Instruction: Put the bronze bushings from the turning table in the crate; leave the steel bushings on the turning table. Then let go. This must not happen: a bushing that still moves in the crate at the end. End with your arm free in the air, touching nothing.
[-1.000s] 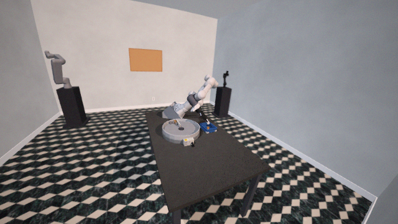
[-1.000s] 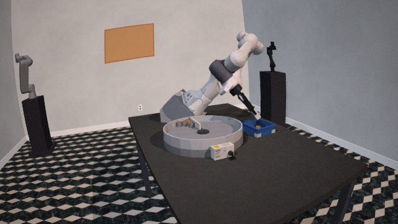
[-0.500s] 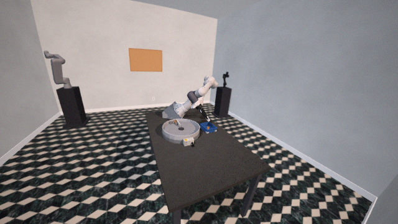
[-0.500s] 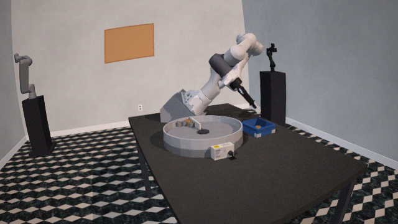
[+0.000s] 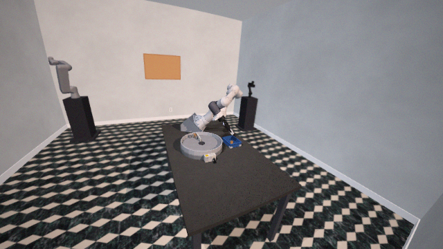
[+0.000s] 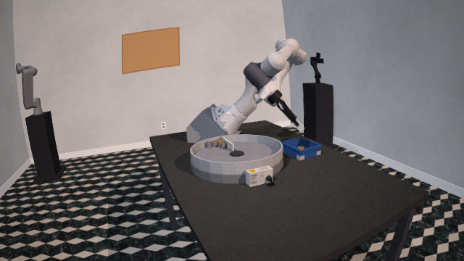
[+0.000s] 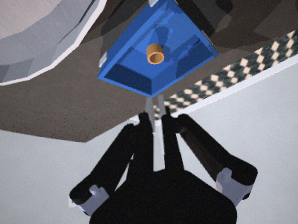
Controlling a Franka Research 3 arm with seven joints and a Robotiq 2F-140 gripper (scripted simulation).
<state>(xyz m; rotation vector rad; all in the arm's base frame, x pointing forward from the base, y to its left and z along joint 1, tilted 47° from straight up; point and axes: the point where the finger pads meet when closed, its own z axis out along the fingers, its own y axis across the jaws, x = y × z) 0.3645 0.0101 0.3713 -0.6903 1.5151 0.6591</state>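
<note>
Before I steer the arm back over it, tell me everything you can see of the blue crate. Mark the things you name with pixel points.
The blue crate point(image 5: 226, 139) point(image 6: 307, 156) point(image 7: 125, 52) is an open-topped, rectangular box with low walls, plastic by its look, with pale patches at outer corners. It sits upright on the dark table beside the round turning table, a gap between them. Inside, one bronze bushing rests on the floor, away from the walls. The fingers hang clear of the crate.

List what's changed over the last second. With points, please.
The gripper point(image 5: 232, 133) point(image 6: 298, 125) point(image 7: 156, 103) has risen up and back from the crate point(image 5: 226, 142) point(image 6: 290, 150) point(image 7: 131, 59). Its fingers are nearly shut, with nothing visible between them. No grasp or release shows. Unchanged: the bronze bushing point(image 5: 232, 142) point(image 6: 301, 148) point(image 7: 154, 52) in the crate, the turning table point(image 5: 201, 153) point(image 6: 232, 167) point(image 7: 60, 52), the white box point(image 5: 209, 158) point(image 6: 258, 177).
</note>
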